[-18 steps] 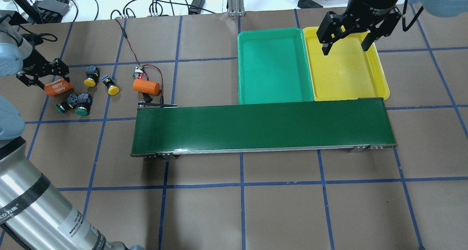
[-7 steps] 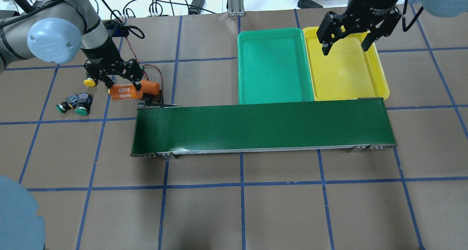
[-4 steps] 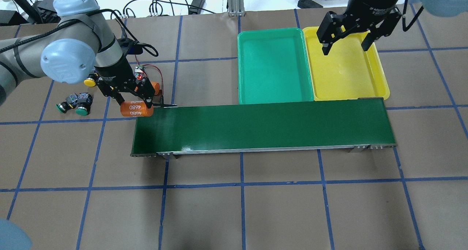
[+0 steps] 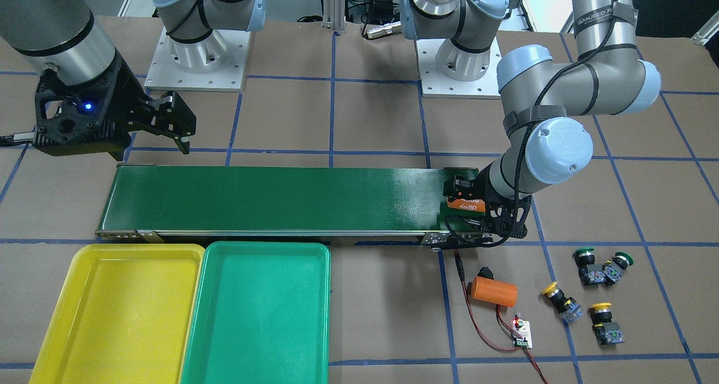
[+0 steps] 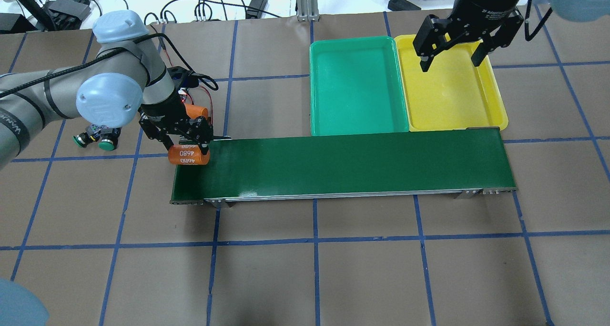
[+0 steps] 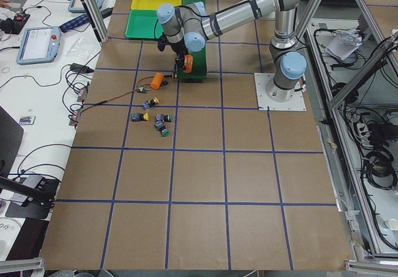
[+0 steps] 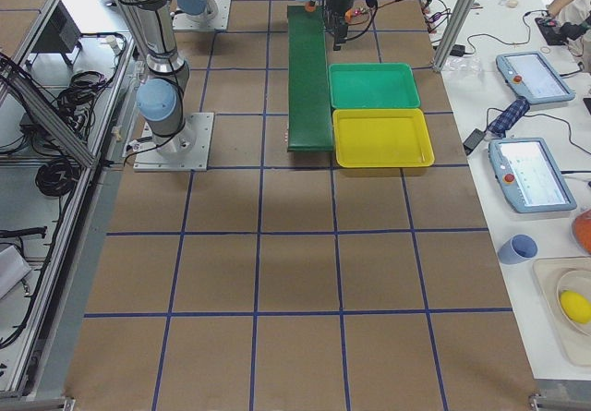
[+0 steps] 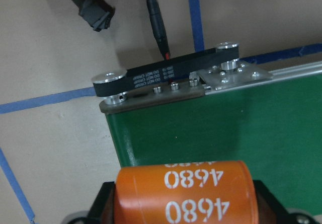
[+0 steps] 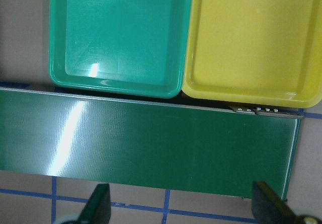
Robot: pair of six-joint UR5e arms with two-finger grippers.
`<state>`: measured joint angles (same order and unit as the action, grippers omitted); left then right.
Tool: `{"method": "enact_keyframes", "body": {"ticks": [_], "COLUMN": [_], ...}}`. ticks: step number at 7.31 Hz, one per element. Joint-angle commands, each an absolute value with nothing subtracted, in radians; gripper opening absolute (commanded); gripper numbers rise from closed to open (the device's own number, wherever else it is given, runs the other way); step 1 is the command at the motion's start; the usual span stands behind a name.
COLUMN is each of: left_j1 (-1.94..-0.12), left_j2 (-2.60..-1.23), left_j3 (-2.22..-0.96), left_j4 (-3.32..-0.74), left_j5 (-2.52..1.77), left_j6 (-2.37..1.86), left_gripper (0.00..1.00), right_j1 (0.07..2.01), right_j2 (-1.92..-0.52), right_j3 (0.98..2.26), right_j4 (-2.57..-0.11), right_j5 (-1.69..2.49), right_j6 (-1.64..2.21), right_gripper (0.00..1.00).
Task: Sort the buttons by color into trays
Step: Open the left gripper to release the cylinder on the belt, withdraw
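Overhead: left gripper (image 5: 188, 149) pinching orange 4680 cylinder (image 5: 189, 157) over 9 o'clock end of conveyor belt (image 5: 343, 166). Right gripper (image 5: 450, 65) spread, above yellow tray (image 5: 452, 106); green tray (image 5: 357, 92) touching it at 9 o'clock.

Front-facing: green-capped buttons (image 4: 585, 259) and yellow-capped buttons (image 4: 602, 315) on table (image 4: 382, 126), 4 o'clock of held cylinder. Second orange cylinder (image 4: 493, 292) at 9 o'clock of them.

Right wrist: fingers (image 9: 98, 206) apart; trays at 12 o'clock beyond belt.

bright, even light from above, shadows soft and faint. a white streak of glare crosses the conveyor belt (image 9: 75, 128) and a small hot spot sits on the green tray (image 9: 93, 70). close to the wrist lens the orange cylinder (image 8: 183, 194) looks soft; the pale blue arm joint (image 5: 14, 307) in the overhead corner is a blur.
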<state>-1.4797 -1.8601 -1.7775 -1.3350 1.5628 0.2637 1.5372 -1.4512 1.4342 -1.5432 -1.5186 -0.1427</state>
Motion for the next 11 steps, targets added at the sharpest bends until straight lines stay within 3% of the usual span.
{"method": "enact_keyframes", "body": {"ticks": [1,7,11], "left_j1": [-1.483,-1.488,-1.471], "left_j2": [-1.856,-1.787,-1.955], "left_j3": [-1.798,-1.723,-1.548], "left_j4": [-1.331,-1.333,-1.186], "left_j5": [1.560,1.574,1.679], "left_j6": [0.259,0.267,0.262], "left_gripper": [1.00,1.00,1.00], "right_j1": [1.537,1.534,1.535], "right_j2": [-1.451,-1.473,-1.471], "right_j3": [1.434,1.480,1.480], "right_j4": [-1.543,-1.546,-1.543], "right_j5": [-1.519,-1.519,-1.523], "right_j6": [-0.143,-0.144,-0.152], "right_gripper": [1.00,1.00,1.00]}}
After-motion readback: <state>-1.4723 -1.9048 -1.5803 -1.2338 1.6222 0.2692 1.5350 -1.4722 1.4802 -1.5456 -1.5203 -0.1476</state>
